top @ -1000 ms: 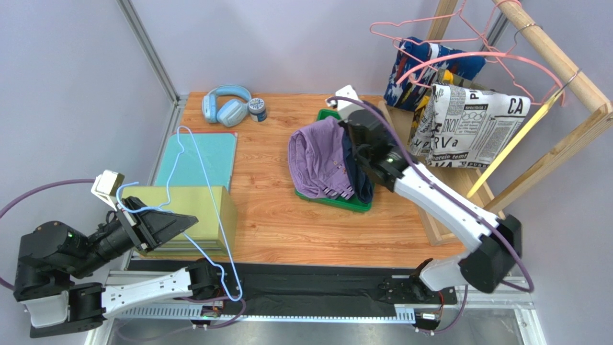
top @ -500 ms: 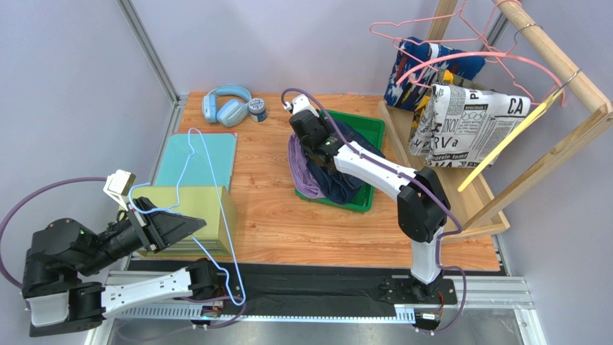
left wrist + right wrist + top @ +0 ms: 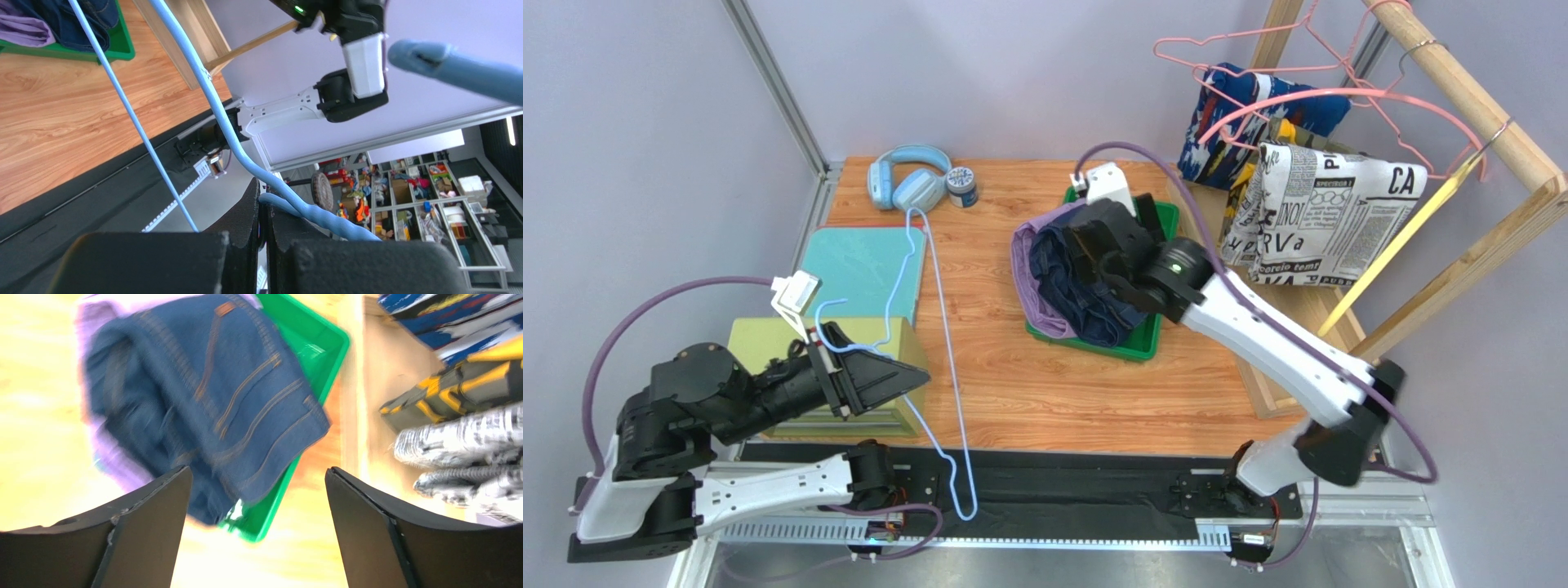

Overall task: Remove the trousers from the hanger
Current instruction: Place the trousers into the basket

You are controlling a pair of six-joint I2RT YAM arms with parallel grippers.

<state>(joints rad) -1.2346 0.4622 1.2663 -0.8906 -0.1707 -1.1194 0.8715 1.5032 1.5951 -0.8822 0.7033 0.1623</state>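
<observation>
The dark blue denim trousers [image 3: 1081, 292] [image 3: 215, 398] lie crumpled on the purple trousers [image 3: 1024, 260] [image 3: 92, 318] in the green tray [image 3: 1151, 339] [image 3: 307, 343]. My right gripper [image 3: 1097, 245] [image 3: 258, 527] hovers just above them, open and holding nothing. My left gripper [image 3: 886, 377] [image 3: 264, 197] is shut on a bare light blue wire hanger [image 3: 940, 355] [image 3: 215, 122] over the table's front left. On the rack, the newsprint trousers [image 3: 1326, 214] [image 3: 466, 447], camouflage trousers [image 3: 1244, 186] [image 3: 454, 392] and abstract-print trousers [image 3: 1241, 116] [image 3: 442, 318] hang on pink hangers [image 3: 1308, 98].
The wooden rack [image 3: 1492, 123] stands at the right edge. Blue headphones [image 3: 909, 178] and a small jar [image 3: 962, 186] sit at the back left. A teal board [image 3: 860, 270] and an olive box [image 3: 775, 341] lie under the left arm.
The right jaws have opened, and the denim trousers now lie loose on the purple pair. The left arm has carried the blue hanger to the right.
</observation>
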